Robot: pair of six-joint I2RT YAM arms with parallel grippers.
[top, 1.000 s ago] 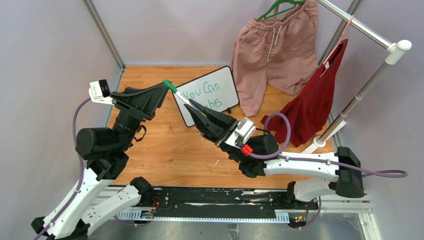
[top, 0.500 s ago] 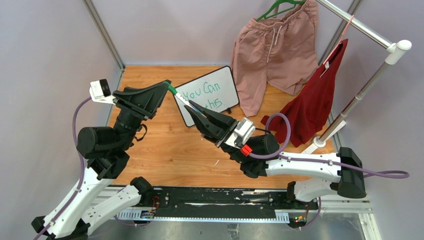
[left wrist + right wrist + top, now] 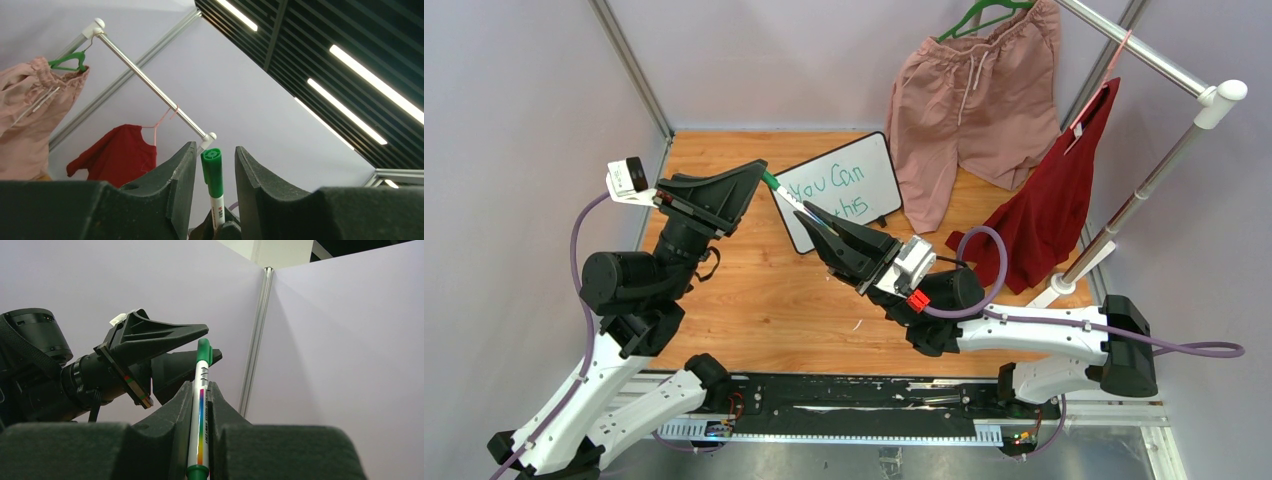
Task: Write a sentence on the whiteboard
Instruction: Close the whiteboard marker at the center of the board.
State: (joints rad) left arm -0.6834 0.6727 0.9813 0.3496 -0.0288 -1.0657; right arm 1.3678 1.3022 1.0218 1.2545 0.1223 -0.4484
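The whiteboard [image 3: 876, 168] leans at the back of the wooden table, with the sentence [image 3: 829, 190] in green: "You Can" above a second line partly hidden by my right gripper. My right gripper [image 3: 812, 212] is shut on a white marker [image 3: 789, 197], whose green cap points up and left. In the right wrist view the marker [image 3: 201, 405] sits clamped between the right gripper's [image 3: 202, 386] jaws. My left gripper [image 3: 761, 172] is open, its jaws on either side of the marker cap [image 3: 212, 170] with a gap on each side in the left wrist view [image 3: 215, 147].
Pink shorts [image 3: 969, 95] on a green hanger and a red shirt [image 3: 1054, 200] hang from a clothes rail [image 3: 1159, 60] at the back right. The rail's white foot [image 3: 1054, 290] stands on the table's right edge. Lavender walls close in the table.
My left gripper has closed partway around the marker cap. The right gripper with the marker has barely moved.
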